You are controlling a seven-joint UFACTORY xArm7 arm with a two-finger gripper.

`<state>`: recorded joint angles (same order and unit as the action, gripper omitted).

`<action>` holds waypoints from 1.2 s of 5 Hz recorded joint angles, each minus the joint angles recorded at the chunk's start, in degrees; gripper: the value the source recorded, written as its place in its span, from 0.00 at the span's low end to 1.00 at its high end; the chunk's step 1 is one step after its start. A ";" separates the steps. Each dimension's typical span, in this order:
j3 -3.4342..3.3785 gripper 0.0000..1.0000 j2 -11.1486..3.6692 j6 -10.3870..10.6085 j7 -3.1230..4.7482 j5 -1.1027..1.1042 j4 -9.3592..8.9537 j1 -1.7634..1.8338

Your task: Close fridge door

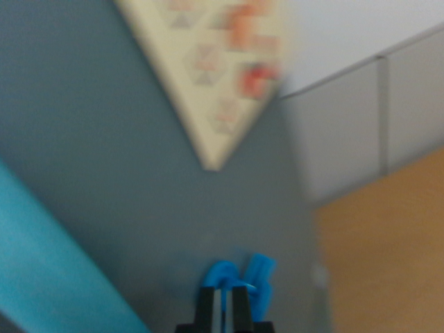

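Observation:
The whole wrist view is blurred. A broad grey-blue panel [139, 173], seemingly the fridge door, fills the middle and left of the picture. A cream sheet with red marks [215, 62] is stuck on it near the top. My gripper [236, 281] shows at the bottom centre, its black fingertips [260, 270] close together and right against the panel. Nothing is visible between the fingertips. Whether they touch the panel cannot be told.
A bright teal band [48, 263] runs diagonally across the lower left. To the right of the panel stand pale grey cabinet fronts [361, 118] and an orange-brown surface [388, 257]. A white area [347, 35] lies at the top right.

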<state>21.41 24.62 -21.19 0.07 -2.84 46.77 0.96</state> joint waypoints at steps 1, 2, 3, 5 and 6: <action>0.00 1.00 0.00 0.00 0.00 0.00 0.00 0.00; -3.27 1.00 -2.70 0.00 0.00 0.00 2.41 0.00; -3.27 1.00 -2.70 0.00 0.00 0.00 2.41 0.00; -5.87 1.00 -5.69 0.00 0.00 0.00 5.65 0.00; -7.61 1.00 -8.53 0.00 0.00 0.00 8.96 0.00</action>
<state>13.80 16.09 -21.19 0.07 -2.84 55.72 0.96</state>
